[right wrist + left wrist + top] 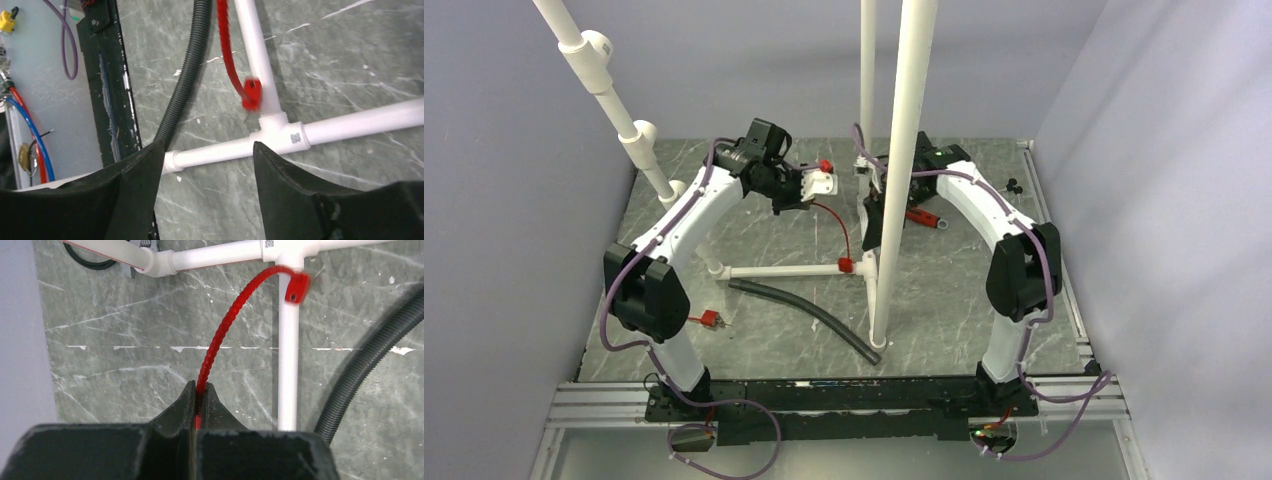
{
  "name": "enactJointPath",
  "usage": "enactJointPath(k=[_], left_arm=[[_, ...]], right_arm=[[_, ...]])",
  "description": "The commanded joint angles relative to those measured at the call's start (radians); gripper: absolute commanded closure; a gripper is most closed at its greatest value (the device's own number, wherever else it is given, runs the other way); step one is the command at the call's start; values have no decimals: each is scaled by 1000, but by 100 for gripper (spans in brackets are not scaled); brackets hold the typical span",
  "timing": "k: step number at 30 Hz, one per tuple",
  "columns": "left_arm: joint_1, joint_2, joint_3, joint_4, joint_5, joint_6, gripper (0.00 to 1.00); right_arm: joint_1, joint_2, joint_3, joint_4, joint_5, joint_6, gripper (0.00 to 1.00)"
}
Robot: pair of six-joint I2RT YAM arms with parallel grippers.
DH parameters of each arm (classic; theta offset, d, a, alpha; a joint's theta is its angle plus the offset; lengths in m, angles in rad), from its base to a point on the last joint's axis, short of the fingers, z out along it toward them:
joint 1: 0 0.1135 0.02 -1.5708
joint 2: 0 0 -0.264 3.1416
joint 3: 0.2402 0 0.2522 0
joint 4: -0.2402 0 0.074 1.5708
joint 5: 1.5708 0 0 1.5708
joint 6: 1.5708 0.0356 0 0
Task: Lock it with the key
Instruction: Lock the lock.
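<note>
A red ribbed strap (225, 325) runs from my left gripper (200, 387) up to a red locking head (297, 287) hanging free by the white pipe frame (288, 365). The left jaws are shut on the strap's end. In the top view the left gripper (809, 197) is over the back middle of the table and the strap drops to the red head (845, 265). My right gripper (205, 145) is open and empty above the pipe tee (280, 132), with the red head (251, 92) just beyond it. In the top view it (874, 205) is partly hidden behind a white pole. No key is clearly visible.
A black corrugated hose (809, 312) lies beside the pipe frame (784, 271). A tall white pole (894, 200) stands mid-table. A small red object (711, 319) lies near the left arm, and a red-and-black object (921, 216) near the right arm. Grey walls close in both sides.
</note>
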Motion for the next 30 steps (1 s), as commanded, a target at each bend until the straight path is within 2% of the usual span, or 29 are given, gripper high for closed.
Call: enactJointPath(k=[1, 9, 11, 22, 30], left_arm=[[20, -58, 53, 17, 97, -110, 100], [18, -63, 146, -13, 79, -190, 100], [18, -63, 167, -21, 91, -208, 100], [18, -81, 219, 13, 140, -322, 100], [21, -99, 235, 35, 176, -387, 100]], right_arm=[[-66, -118, -74, 195, -82, 51, 29], [-140, -318, -396, 688, -109, 187, 19], [-140, -347, -455, 752, -117, 184, 17], [-139, -349, -549, 860, -188, 114, 15], [-134, -342, -578, 921, -225, 128, 16]])
